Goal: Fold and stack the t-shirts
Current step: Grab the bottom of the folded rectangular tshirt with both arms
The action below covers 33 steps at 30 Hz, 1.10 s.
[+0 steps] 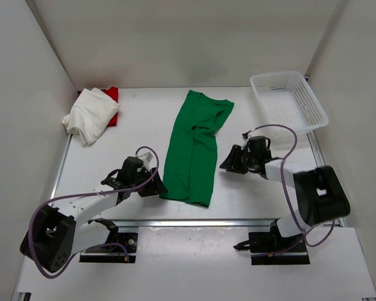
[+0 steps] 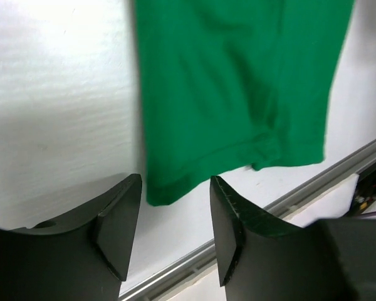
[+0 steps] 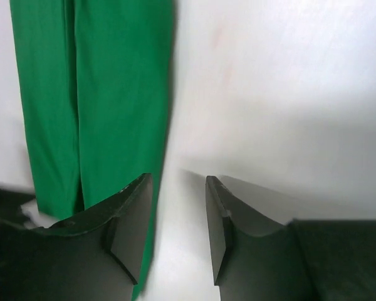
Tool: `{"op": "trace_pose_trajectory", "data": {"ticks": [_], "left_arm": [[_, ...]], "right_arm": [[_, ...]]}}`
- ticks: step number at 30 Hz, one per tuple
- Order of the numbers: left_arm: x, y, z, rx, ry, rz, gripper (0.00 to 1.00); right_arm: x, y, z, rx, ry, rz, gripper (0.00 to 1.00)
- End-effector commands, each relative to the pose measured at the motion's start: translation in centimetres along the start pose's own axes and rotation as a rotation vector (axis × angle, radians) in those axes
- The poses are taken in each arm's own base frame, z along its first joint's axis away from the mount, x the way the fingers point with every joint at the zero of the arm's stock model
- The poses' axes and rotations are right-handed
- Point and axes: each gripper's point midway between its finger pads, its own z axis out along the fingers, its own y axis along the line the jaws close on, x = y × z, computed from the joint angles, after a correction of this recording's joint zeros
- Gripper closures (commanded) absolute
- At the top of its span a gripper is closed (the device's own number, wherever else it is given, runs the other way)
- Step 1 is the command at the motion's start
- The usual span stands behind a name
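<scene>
A white bench (image 1: pixel 113 157) is being shown from above, with a green t-shirt (image 1: pixel 194 150) lying across its middle as a long narrow strip, sleeves toward the far end and hem near the front rail. A white mesh basket (image 1: pixel 318 116) is sitting at the far right corner. At the far left corner a white t-shirt (image 1: pixel 89 114) is lying bunched, partly covering a red t-shirt (image 1: pixel 113 94). The left tool (image 1: pixel 156 188) is being held just beside the strip's near left hem corner, its fingers spread and empty. The right tool (image 1: pixel 229 164) is being held just beside the strip's right edge, along its nearer half, likewise spread and empty. Judged from this, a crosswise fold is being prepared. For a clean fold, every layer of the hem should be pinched at both near corners, lifted level, and carried toward the collar, with the cloth being kept taut and the side edges being matched.
</scene>
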Motion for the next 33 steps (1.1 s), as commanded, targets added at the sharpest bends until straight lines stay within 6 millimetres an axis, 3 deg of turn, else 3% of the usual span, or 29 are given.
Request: {"op": "trace_pose_trajectory", "data": {"ticks": [1, 2, 4, 7, 8, 10, 14, 18, 22, 29, 31, 33], "left_arm": [[0.9, 0.7, 0.2, -0.024, 0.021, 0.029, 0.41], [1.2, 1.2, 0.3, -0.043, 0.028, 0.033, 0.42], [1.1, 1.9, 0.2, -0.061, 0.009, 0.025, 0.43], [0.1, 2.6, -0.1, -0.085, -0.063, -0.003, 0.43], [-0.2, 2.4, -0.1, -0.076, -0.085, -0.008, 0.42], [-0.3, 2.2, 0.1, -0.073, -0.087, -0.001, 0.42], [0.6, 1.9, 0.8, -0.072, -0.033, 0.018, 0.52], [1.2, 2.1, 1.2, -0.056, -0.028, -0.002, 0.53], [1.4, 2.0, 1.5, -0.055, -0.014, 0.004, 0.59], [2.2, 1.5, 1.6, -0.037, 0.005, 0.019, 0.82], [2.5, 1.3, 1.5, -0.036, 0.020, 0.029, 0.90], [3.4, 0.7, 1.1, -0.006, 0.055, 0.028, 0.96]], "right_arm": [[5.3, 0.4, -2.1, 0.004, 0.068, -0.062, 0.61], [6.1, 1.5, -2.6, -0.009, 0.062, -0.079, 0.62], [9.4, 1.5, -3.3, -0.001, 0.102, -0.099, 0.62], [12.7, 1.7, -4.4, -0.008, 0.112, -0.067, 0.61], [13.1, 2.4, -4.5, -0.037, 0.108, -0.049, 0.60], [14.6, 1.8, -4.8, -0.024, 0.123, -0.028, 0.59], [16.5, 2.4, -4.9, -0.049, 0.156, -0.007, 0.59], [17.6, 3.3, -4.6, -0.081, 0.181, -0.005, 0.59], [18.2, 3.5, -4.2, -0.083, 0.206, 0.014, 0.66], [18.8, 2.7, -3.8, -0.092, 0.215, 0.034, 0.87], [19.3, 2.8, -4.1, -0.085, 0.232, -0.002, 0.99], [19.2, 2.6, -4.9, -0.076, 0.211, -0.005, 0.99]]}}
